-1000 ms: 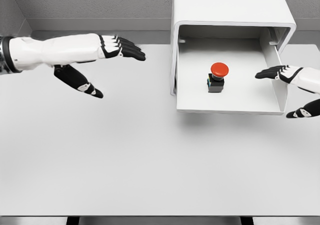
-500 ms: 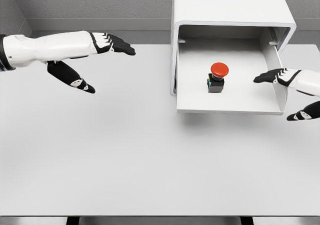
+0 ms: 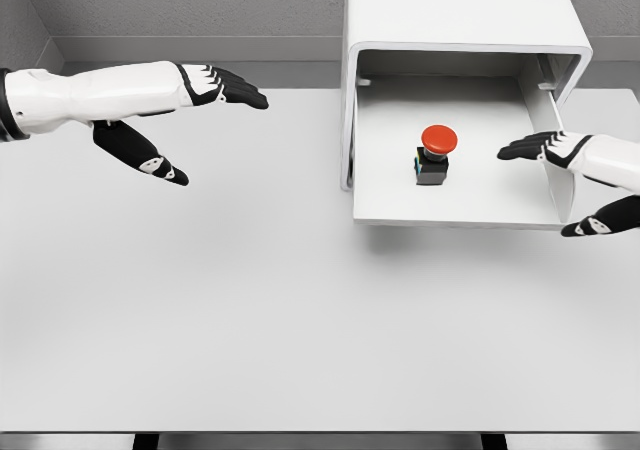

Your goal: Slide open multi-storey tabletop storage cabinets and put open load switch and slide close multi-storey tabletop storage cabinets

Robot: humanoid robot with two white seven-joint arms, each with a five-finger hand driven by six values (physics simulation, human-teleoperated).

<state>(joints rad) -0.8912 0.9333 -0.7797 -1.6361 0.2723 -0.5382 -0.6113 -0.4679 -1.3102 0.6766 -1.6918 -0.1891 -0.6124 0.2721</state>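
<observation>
A small black load switch with a round red push-button cap [image 3: 434, 156] stands upright near the middle of the pulled-out white drawer tray [image 3: 400, 195] of the white rounded tabletop storage cabinet [image 3: 460, 15]. The right robot hand [image 3: 560, 185] reaches in from the right edge, its black fingers [image 3: 520, 149] spread over the tray's right wall and its thumb below the front corner; it holds nothing, and the switch is apart from it. The cabinet sits at the back right of a plain light grey worktop [image 3: 250, 310], with a grey wall [image 3: 180, 5] behind. The left robot hand [image 3: 185, 120] hovers well to the left, fingers extended and wide, holding nothing.
</observation>
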